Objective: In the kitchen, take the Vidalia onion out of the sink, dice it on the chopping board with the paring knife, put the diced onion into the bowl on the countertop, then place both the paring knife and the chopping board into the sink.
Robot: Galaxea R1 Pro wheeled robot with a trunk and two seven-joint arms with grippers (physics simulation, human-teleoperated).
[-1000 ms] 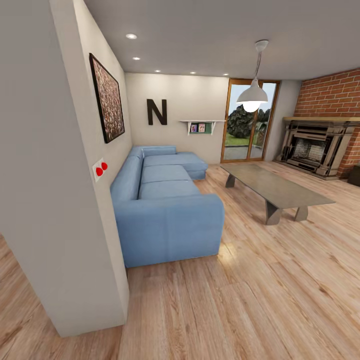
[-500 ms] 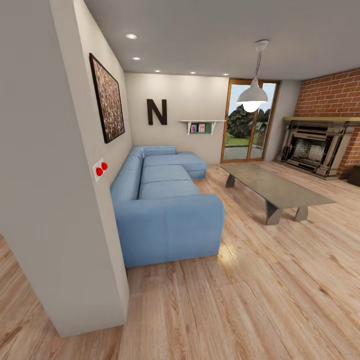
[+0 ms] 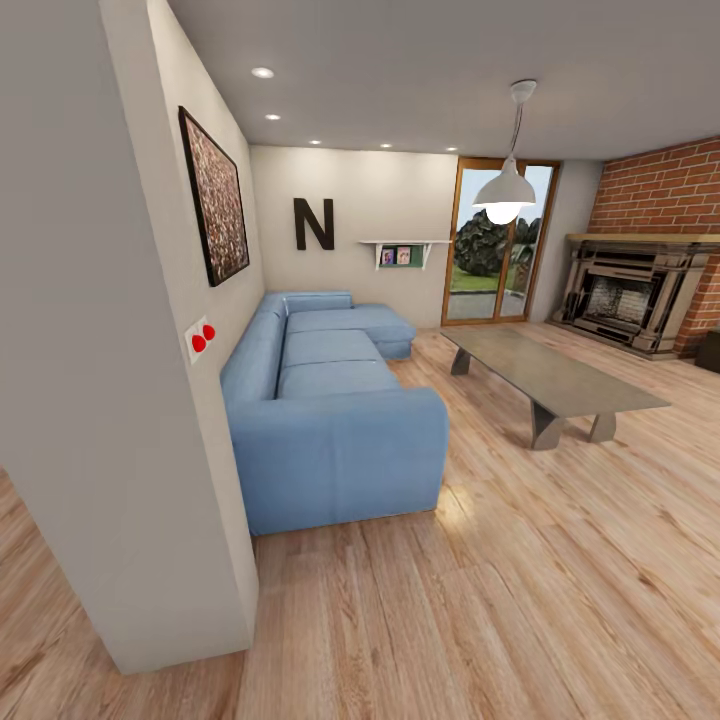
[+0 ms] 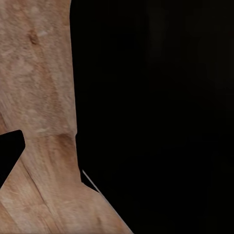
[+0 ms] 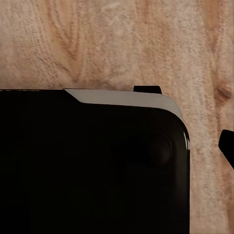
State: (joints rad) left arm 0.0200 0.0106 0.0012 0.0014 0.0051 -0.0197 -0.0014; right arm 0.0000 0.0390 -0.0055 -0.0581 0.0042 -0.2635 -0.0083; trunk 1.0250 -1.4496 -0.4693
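Observation:
I am in a living room; the Vidalia onion, sink, chopping board, paring knife, bowl and countertop are out of view. The left wrist view looks down at wooden floor [image 4: 39, 97] beside a large black part of the robot [image 4: 156, 107], with a small dark piece at the frame's edge. In the right wrist view a black rounded body with a pale rim [image 5: 87, 165] lies over floor planks [image 5: 117, 44]. Neither wrist view lets me tell how the fingers stand.
A wall corner [image 3: 130, 400] with red switches stands close at the left. A blue sofa [image 3: 330, 400] lies ahead along that wall, with a low grey coffee table [image 3: 550, 375] to its right. A brick fireplace [image 3: 630, 295] and a glass door [image 3: 495, 250] stand at the back. Open wooden floor [image 3: 520, 600] stretches ahead right.

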